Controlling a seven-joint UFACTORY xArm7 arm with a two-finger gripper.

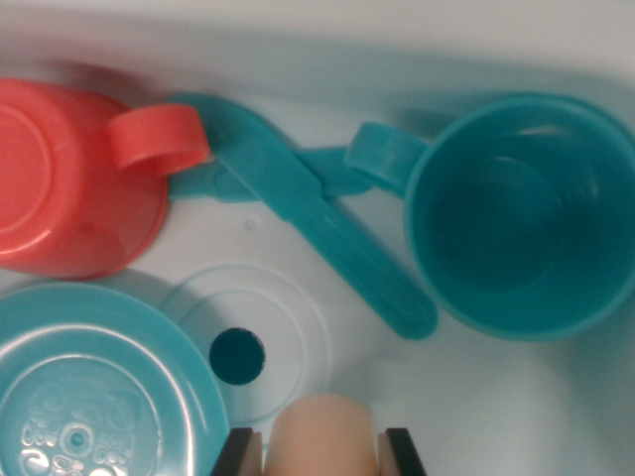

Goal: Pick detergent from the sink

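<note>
Grasp seemingly done, with gripper (322,451) closed on the pale detergent bottle (322,431) at the near edge, above the white sink (476,397) by its drain (237,355); lifting out still left.

A toy kitchen sink (476,397) is seen from directly above, and a play kitchen setting is suggested by everything in it. A white moulded basin is shown, with a raised ring around a dark round drain hole (237,355). Plastic dishes are scattered in it: a teal cup (521,213) with a handle, standing upright with its mouth open to the camera, a red cup (69,178) turned bottom-up, a teal knife (317,213) lying between them, and a light blue plate (94,387) (embossed underneath, so apparently upside down). All pieces are made of bright, glossy, single-coloured plastic, as children's tableware is.
</note>
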